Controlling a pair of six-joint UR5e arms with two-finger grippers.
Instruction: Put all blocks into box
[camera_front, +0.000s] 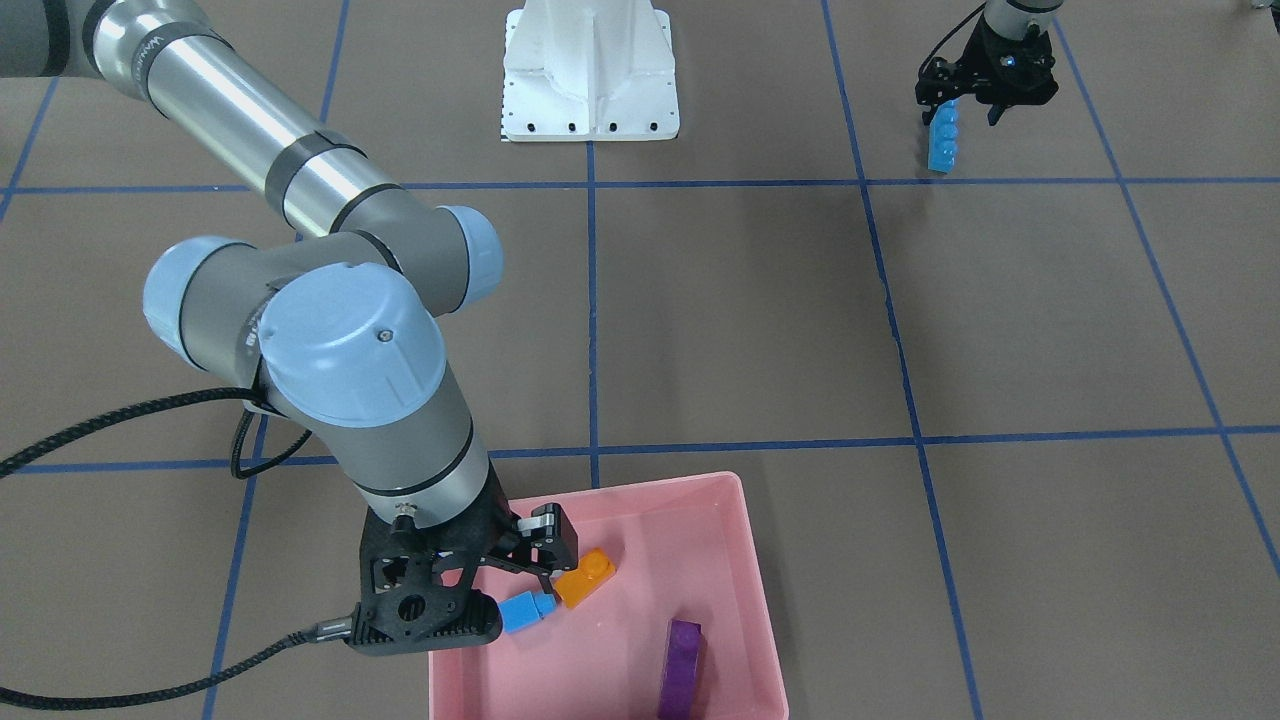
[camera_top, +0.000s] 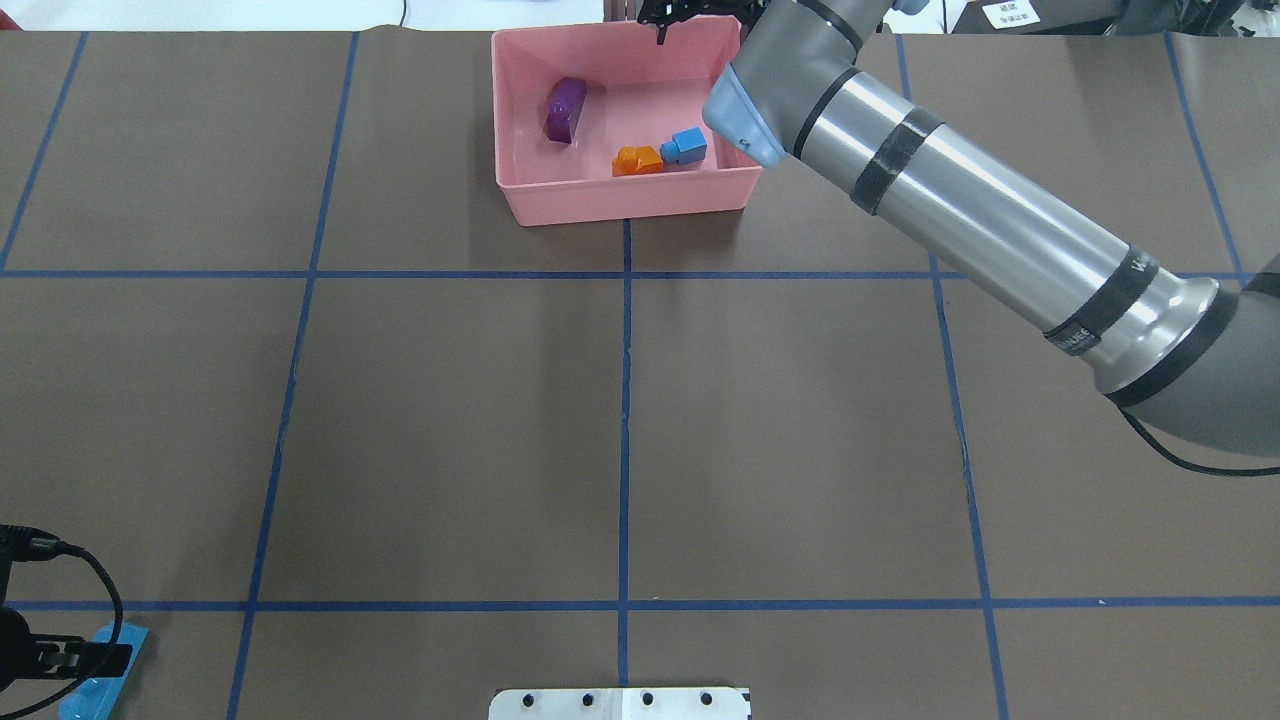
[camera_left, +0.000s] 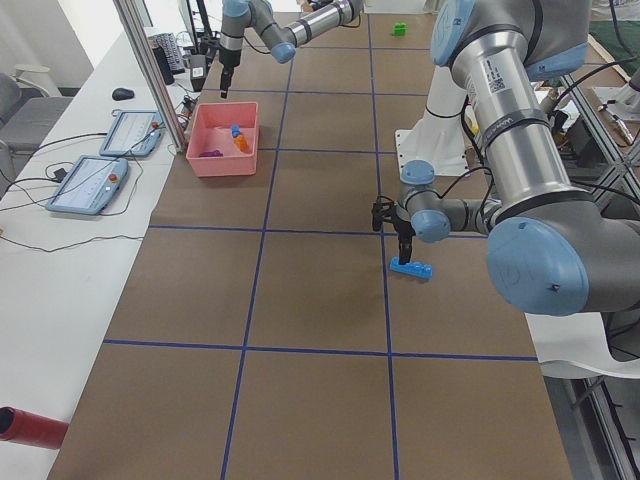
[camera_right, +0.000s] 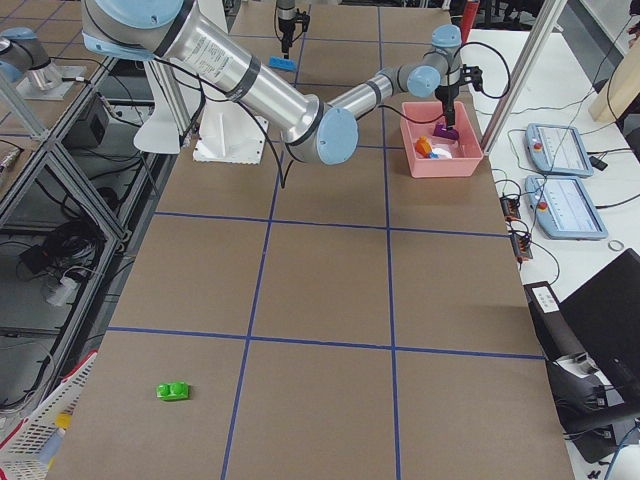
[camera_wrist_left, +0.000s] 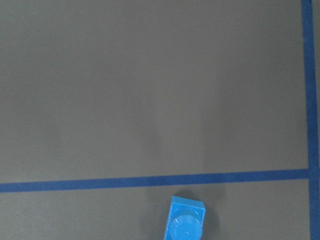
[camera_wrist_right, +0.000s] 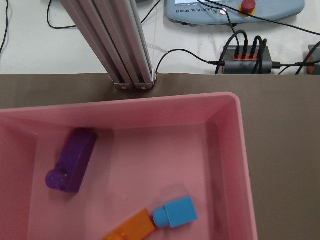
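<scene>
The pink box stands at the table's far edge and holds the orange brick, the small blue brick and the purple brick. All three also show in the right wrist view, lying on the box floor. My right gripper hangs open and empty above the box. The long blue brick lies on the table near the robot. My left gripper is open just above one end of it. The green brick lies alone far off on the robot's right side.
The white robot base stands at the table's near middle. An aluminium post and control tablets stand just beyond the box. Blue tape lines grid the brown table.
</scene>
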